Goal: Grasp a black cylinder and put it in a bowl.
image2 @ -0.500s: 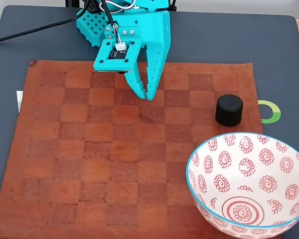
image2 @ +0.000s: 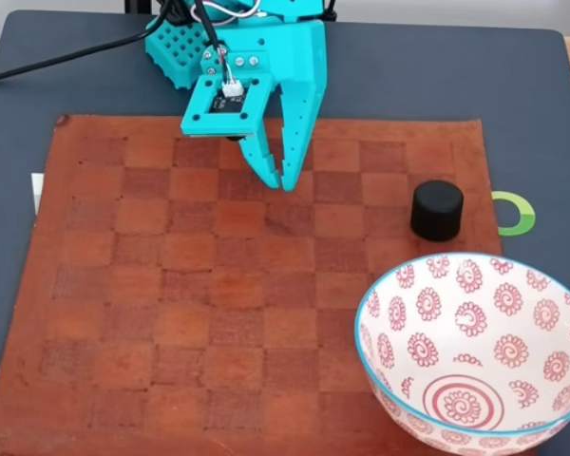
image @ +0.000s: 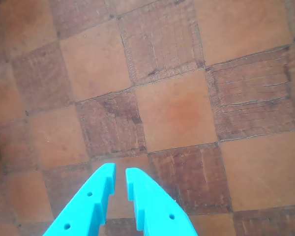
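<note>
Approach toward black cylinder point(image2: 437, 210), not yet begun.
End effector point(image2: 283, 180) nearly pressed together, empty, upper centre; best spread wide, then lowered squarely over cylinder at right, above bowl point(image2: 380, 285).

Lighting's soft and even in the fixed view, pretty bright, no harsh glare. The black cylinder point(image2: 437, 210) only drops a faint shadow on the checkered mat point(image2: 171, 313). Everything's sharp there, edges included. Wrist view is warmer, a bit washed out toward the mat's upper right, with the leather grain slightly soft.
</note>
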Available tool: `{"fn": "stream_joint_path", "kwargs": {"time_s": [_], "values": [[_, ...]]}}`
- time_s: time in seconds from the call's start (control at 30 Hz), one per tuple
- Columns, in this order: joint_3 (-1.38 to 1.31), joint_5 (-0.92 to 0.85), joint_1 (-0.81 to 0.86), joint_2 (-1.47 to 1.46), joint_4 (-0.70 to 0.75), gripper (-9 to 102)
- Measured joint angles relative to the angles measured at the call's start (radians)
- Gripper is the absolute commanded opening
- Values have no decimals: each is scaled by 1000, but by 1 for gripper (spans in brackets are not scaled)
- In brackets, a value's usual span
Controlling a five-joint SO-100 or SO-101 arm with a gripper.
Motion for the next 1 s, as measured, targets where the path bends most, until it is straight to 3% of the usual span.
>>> {"fn": "stream_joint_path", "kwargs": {"time_s": [0.8,1.0], "values": [[-20,-5,-12,0,3,5],[-20,2,-20,0,3,0]]}}
